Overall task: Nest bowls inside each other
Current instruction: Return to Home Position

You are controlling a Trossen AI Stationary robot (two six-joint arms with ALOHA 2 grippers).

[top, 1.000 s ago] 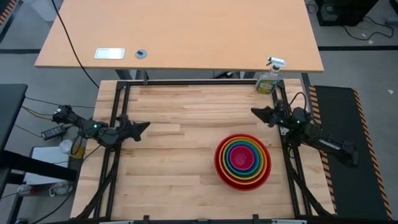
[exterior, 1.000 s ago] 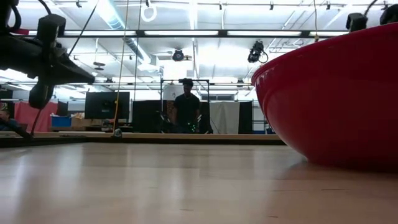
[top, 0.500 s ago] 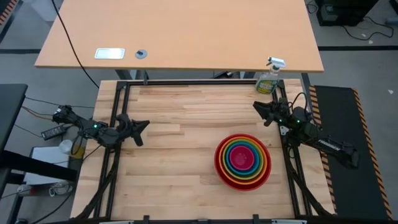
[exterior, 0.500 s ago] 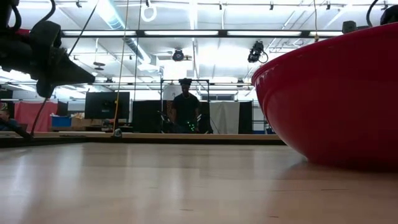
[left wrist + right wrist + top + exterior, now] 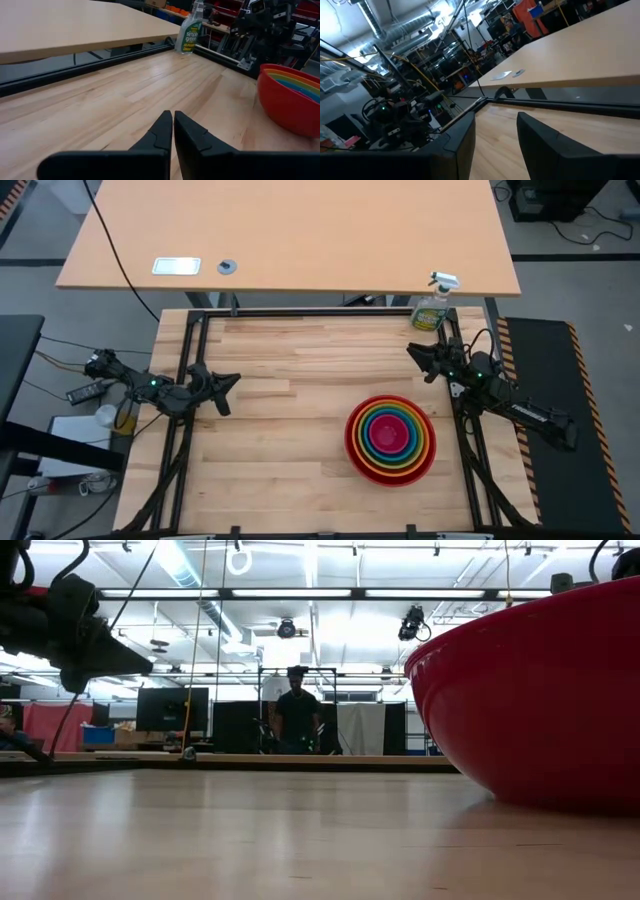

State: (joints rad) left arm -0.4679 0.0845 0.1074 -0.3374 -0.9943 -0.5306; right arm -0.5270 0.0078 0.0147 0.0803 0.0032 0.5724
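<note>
A stack of nested bowls (image 5: 390,440) sits on the wooden table right of centre, its base on the tabletop. The largest, red bowl is outermost, and orange, yellow, green, blue and pink rims ring inward. In the low view the red wall (image 5: 540,700) fills the right side. In the left wrist view the stack (image 5: 290,97) stands at the right edge. My left gripper (image 5: 232,381) hovers shut at the table's left edge, its fingers meeting (image 5: 173,125) over bare wood. My right gripper (image 5: 413,355) hovers open at the right edge, beyond the bowls, with nothing between its fingers (image 5: 495,135).
A green spray bottle (image 5: 432,308) stands at the table's far right corner. A tan desk (image 5: 290,230) lies beyond the far edge. Bare wood stretches between the left gripper and the bowls. A person (image 5: 297,710) stands far back in the room.
Both grippers have rolled about their own pointing lines while staying in place above the table's edges. The bowls have not moved.
</note>
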